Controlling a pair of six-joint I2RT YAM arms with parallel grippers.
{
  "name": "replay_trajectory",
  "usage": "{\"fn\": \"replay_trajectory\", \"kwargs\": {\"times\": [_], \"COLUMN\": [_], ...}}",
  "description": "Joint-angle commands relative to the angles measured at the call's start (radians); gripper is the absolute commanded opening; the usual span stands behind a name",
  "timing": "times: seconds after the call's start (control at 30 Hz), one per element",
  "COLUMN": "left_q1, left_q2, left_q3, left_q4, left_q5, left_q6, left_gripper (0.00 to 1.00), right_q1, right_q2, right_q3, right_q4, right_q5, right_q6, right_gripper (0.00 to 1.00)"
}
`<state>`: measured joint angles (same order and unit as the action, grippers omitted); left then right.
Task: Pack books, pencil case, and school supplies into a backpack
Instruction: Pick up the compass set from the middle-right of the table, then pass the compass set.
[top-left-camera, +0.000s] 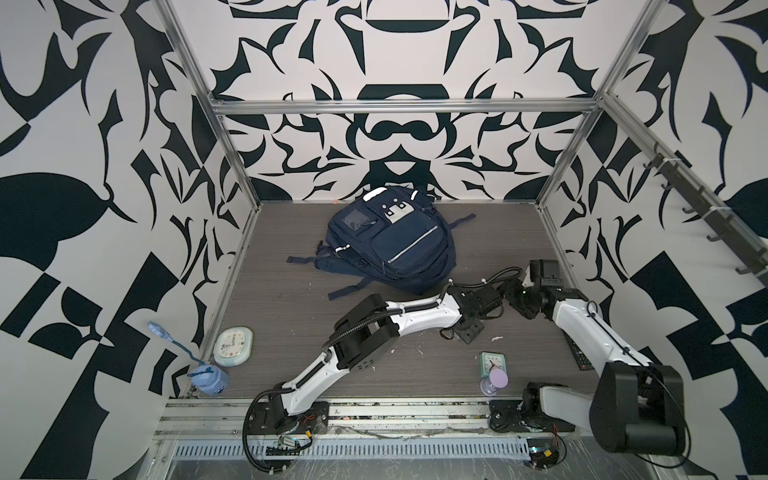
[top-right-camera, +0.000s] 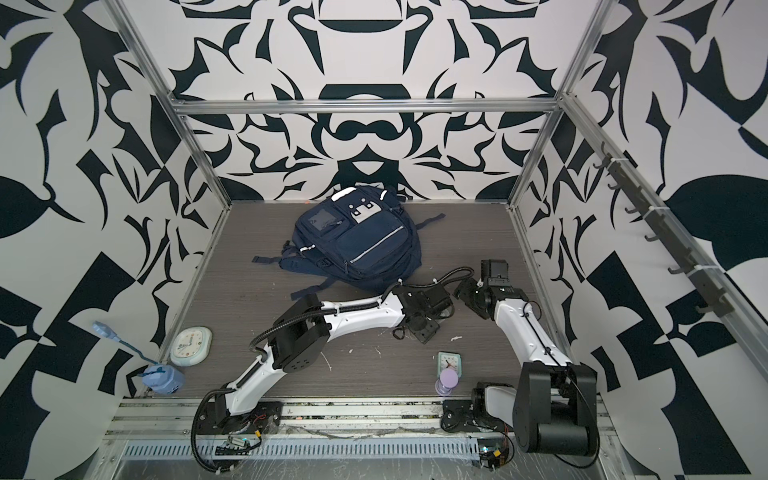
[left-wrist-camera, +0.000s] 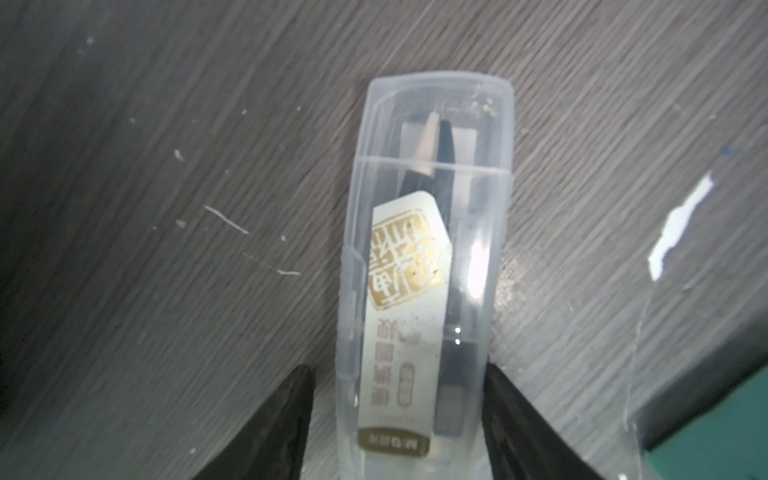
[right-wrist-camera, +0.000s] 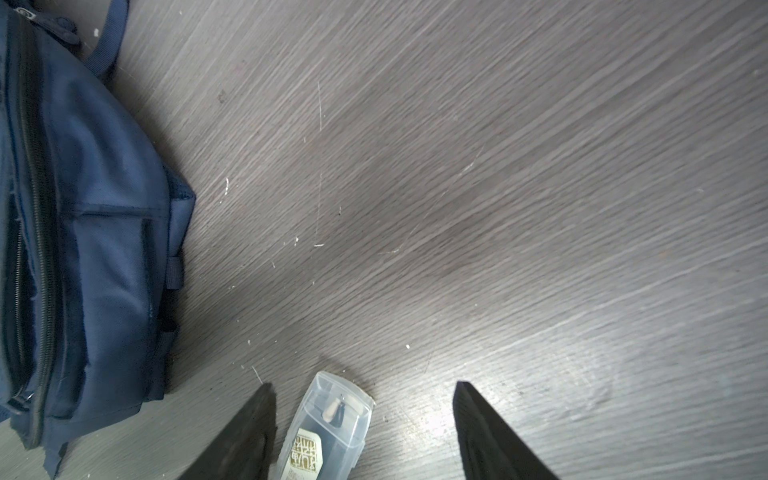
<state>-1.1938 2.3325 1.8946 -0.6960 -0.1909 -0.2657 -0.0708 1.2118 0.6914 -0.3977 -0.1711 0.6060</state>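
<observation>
The step in hand is picking up the school supplies (left-wrist-camera: 424, 257), a clear packet lying flat on the table (left-wrist-camera: 166, 166) near the backpack (top-left-camera: 390, 245). The left gripper (left-wrist-camera: 399, 368) straddles it, one finger touching its edge and the other slightly off (no clamp yet). The right gripper (right-wrist-camera: 363, 383) gapes empty over its other end. Next, I judge: close squarely, lift, and carry it to the bag's opening.

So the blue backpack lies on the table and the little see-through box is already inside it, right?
Not quite. The backpack lies on the table, but the see-through box is outside it, on the table between the fingers of the left hand. The left wrist view shows it.
</observation>
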Motion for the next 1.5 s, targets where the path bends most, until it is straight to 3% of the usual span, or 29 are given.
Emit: {"fn": "replay_trajectory", "kwargs": {"times": [0.0,0.3,0.5,0.83,1.33,1.47], "left_q1": [-0.006,0.003,0.073,0.234,0.28,0.28], "left_q2": [0.015,-0.009,-0.092,-0.268,-0.327,-0.331], "left_q3": [-0.009,-0.035,-0.12,-0.278,-0.382,-0.394], "left_q4": [-0.023,0.003,0.073,0.228,0.367,0.379], "left_q5": [0.004,0.037,0.135,0.355,0.488,0.499], "left_q6": [0.008,0.01,-0.052,-0.172,-0.264,-0.273], "left_gripper": [0.64,0.53,0.45,0.44,0.45,0.45], "right_q1": [-0.004,-0.004,-0.004,0.043,0.222,0.246], "right_q2": [-0.006,-0.001,-0.002,-0.026,0.117,0.143], "right_q3": [-0.004,-0.003,-0.003,-0.054,-0.012,-0.012], "right_q4": [0.008,0.006,0.011,0.23,0.403,0.422], "right_q5": [0.018,0.019,-0.011,-0.36,-0.36,-0.361], "right_q6": [-0.011,-0.012,-0.014,0.028,0.153,0.168], "right_gripper": [0.7,0.7,0.69,0.69,0.71,0.67]}}
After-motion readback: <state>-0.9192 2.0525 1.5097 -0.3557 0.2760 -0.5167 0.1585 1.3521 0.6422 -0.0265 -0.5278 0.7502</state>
